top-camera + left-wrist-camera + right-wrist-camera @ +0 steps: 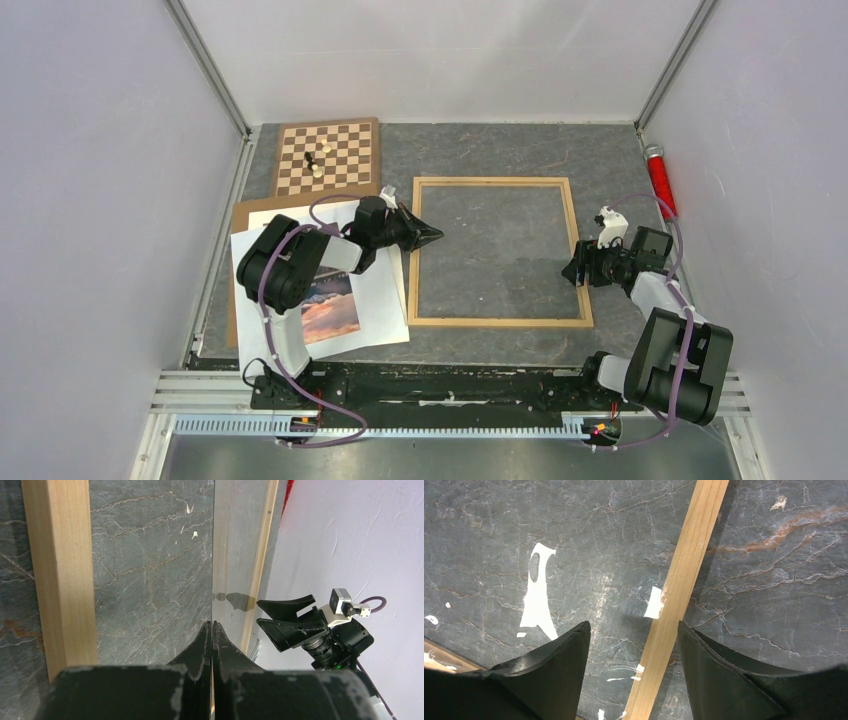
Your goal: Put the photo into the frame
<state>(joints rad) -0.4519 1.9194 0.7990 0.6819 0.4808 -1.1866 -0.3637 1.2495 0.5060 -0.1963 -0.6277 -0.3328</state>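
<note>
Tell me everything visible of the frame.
The frame is a thin rectangle of light natural wood with narrow rails, lying flat on the dark table. The stone shows through its opening, with glare suggesting glazing. The open right end effector straddles its right rail; the shut left end effector points in over its left rail.

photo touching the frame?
Apart. The top external view shows the photo lying on white sheets left of the frame, with a strip of white paper between its right edge and the frame's left rail.
</note>
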